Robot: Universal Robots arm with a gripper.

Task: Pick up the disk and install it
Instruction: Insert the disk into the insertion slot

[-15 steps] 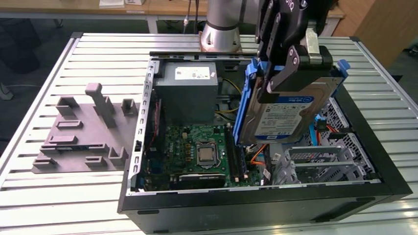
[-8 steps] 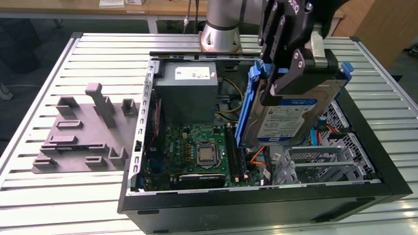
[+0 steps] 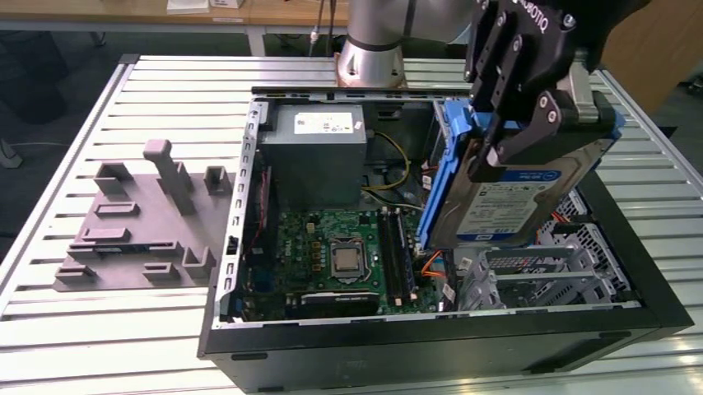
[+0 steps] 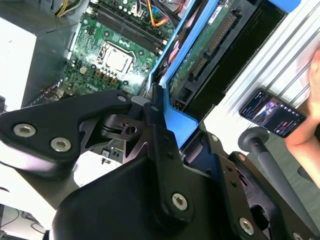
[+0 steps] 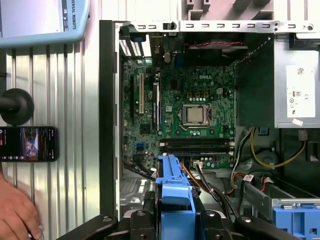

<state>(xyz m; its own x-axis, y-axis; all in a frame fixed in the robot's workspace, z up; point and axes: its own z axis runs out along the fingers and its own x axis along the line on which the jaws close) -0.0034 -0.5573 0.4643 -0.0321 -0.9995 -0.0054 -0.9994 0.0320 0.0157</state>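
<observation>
In the exterior view the gripper [image 3: 516, 140] hangs over the open computer case [image 3: 439, 350], which lies on its side on the slatted metal surface [image 3: 110, 329]. Its fingers [image 3: 491, 140] are clamped on the disk [image 3: 516, 206] by its blue carrier frame. The disk is up in the air, tilted, label facing out, above the drive cage [image 3: 549, 276] at the exterior view's right of the case. Down inside I can see the green motherboard [image 3: 335, 247], with the grey power-supply box [image 3: 313, 152] beyond it. A grey fixture plate [image 3: 137, 226] sits on the surface at the exterior view's left, apart from the case. In the second wrist view the black gripper body is in the foreground with the blue frame pinched between the fingers. The disk's underside shows its circuit board and connector, and the motherboard lies below. A phone [image 4: 272, 112] lies on the surface beside the case. In the first wrist view the look is straight down into the case: the end of the blue frame sits in the fingers' grip, just above a bundle of cables [image 5: 210, 180] — and a person's hand [image 5: 15, 212] is near the phone.
</observation>
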